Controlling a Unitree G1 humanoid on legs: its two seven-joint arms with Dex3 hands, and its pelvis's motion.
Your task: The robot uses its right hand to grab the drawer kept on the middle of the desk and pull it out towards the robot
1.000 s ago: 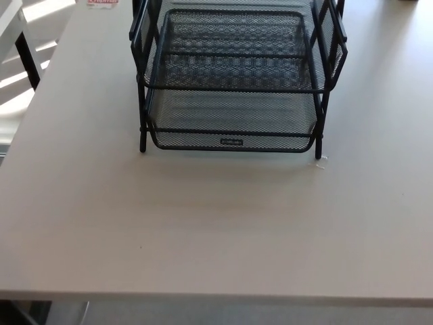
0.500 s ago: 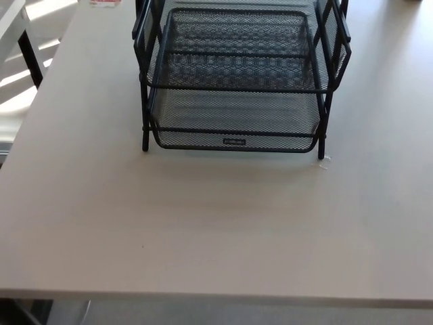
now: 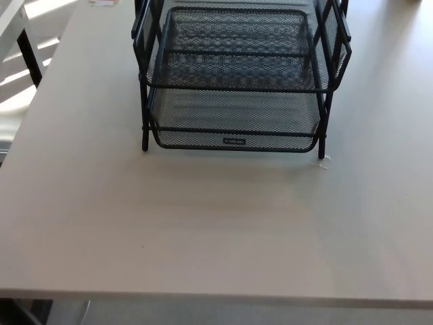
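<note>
A black wire-mesh drawer rack (image 3: 237, 74) stands on the beige desk (image 3: 203, 223), at the upper middle of the head view. It has stacked trays in a black frame. The bottom drawer (image 3: 235, 128) sits within the frame, its front rim bearing a small label (image 3: 234, 141). An upper tray (image 3: 237, 51) lies above it. Neither of my hands shows in the picture.
The desk's near edge runs along the bottom and its left edge slants up at the left. A small clear scrap (image 3: 324, 161) lies by the rack's right front foot. A red-and-white item (image 3: 103, 3) peeks in at the top left.
The whole picture has shifted a few pixels, so the camera has moved slightly. The rack and its drawers have not moved on the desk.
</note>
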